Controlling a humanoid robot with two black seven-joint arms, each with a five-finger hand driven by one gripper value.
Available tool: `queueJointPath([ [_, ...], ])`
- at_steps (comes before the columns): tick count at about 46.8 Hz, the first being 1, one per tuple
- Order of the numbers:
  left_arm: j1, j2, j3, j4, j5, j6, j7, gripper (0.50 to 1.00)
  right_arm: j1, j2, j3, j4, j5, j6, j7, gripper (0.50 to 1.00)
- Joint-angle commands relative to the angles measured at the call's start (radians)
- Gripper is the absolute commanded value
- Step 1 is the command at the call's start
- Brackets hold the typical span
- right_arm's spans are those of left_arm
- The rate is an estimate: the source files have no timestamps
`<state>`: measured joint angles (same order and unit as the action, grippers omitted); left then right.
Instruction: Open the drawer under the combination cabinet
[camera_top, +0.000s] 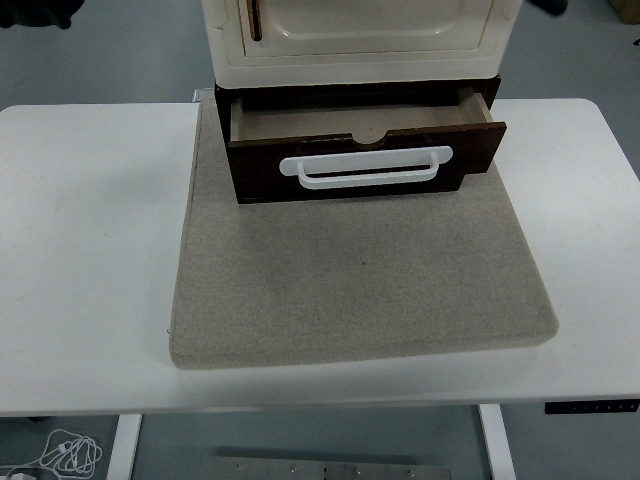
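A cream cabinet (360, 40) stands at the back of a beige mat (360, 290) on the white table (90, 250). Beneath it, the dark brown drawer (365, 150) is pulled out, its white handle (365, 168) facing forward and its inside bare.

One desk (80, 250), white, fills most of the view. One beige mat (360, 290) lies on it. One cabinet (360, 40), cream-coloured, stands at the mat's 12 o'clock edge. One dark wooden drawer (365, 150) sits under it, pulled out toward 6 o'clock, and it carries one white handle (365, 170) across its front. One brown pull (255, 20) shows on the cabinet door, toward 11 o'clock. One coil of white cable (65, 452) lies on the floor at 7 o'clock.
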<state>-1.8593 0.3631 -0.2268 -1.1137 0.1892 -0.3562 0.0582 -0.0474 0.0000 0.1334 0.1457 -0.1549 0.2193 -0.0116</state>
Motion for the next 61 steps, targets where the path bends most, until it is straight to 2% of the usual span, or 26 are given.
queueJointPath([
  [1, 0.000, 0.000, -0.052, 0.057, -0.002, 0.023, -0.035, 1.000, 0.000, 0.000, 0.000, 0.000, 0.000, 0.000, -0.001, 0.926],
  [12, -0.001, -0.003, -0.187, 0.198, -0.011, 0.054, -0.075, 1.000, 0.000, 0.000, 0.000, 0.000, 0.000, 0.000, -0.001, 0.926],
  [24, 0.006, 0.000, -0.381, 0.351, -0.014, 0.164, -0.083, 1.000, 0.000, 0.000, 0.000, 0.000, 0.000, 0.000, -0.001, 0.926],
  [36, 0.066, 0.004, -0.566, 0.514, -0.019, 0.215, -0.100, 1.000, 0.000, 0.000, 0.000, 0.000, 0.000, 0.000, 0.001, 0.926],
  [42, 0.115, 0.031, -0.666, 0.558, -0.046, 0.260, -0.101, 1.000, 0.000, 0.000, 0.000, 0.000, 0.000, 0.000, -0.001, 0.926],
  [53, 0.222, 0.111, -0.683, 0.621, -0.200, 0.286, -0.101, 1.000, 0.000, 0.000, 0.000, 0.000, 0.000, 0.000, -0.001, 0.926],
  [61, 0.287, 0.120, -0.678, 0.715, -0.252, 0.286, -0.089, 1.000, 0.000, 0.000, -0.002, 0.000, 0.000, 0.000, -0.001, 0.926],
])
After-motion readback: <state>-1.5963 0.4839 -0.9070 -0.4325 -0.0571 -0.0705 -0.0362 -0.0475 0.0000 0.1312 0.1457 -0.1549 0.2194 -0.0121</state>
